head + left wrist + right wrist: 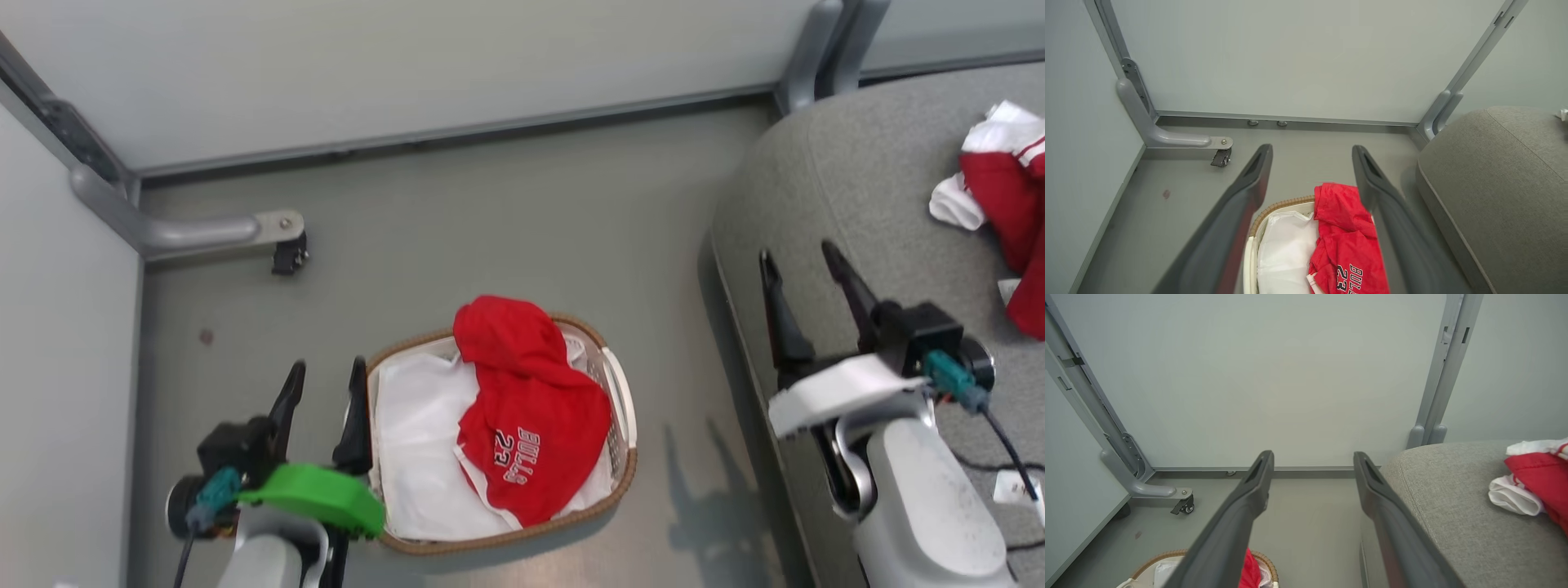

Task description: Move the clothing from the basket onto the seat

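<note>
**Clothing in basket, both grippers open and empty**

Grey floor (490,212) runs back to pale wall panels, with a metal frame foot and its caster (287,249) at the left. The seat (849,196), a grey upholstered cushion with a rounded corner, takes up the right side. A second bundle of red and white cloth (1000,196) lies on it near the right edge of the head view.

The basket (490,542) stands on the floor to the left of the seat and apart from it, its brown woven rim around a white liner (416,441). The clothing (531,408) lies in the basket's right half, heaped up over the far rim, with its white "BULLS 23" lettering facing up.

The left gripper (327,367) hovers just beside the basket's left rim, its fingers parted with nothing between them. In the left wrist view the red fabric shows below and between those fingers. The right gripper (798,255) hangs over the seat's left edge, its fingers likewise spread wide and holding nothing.
</note>
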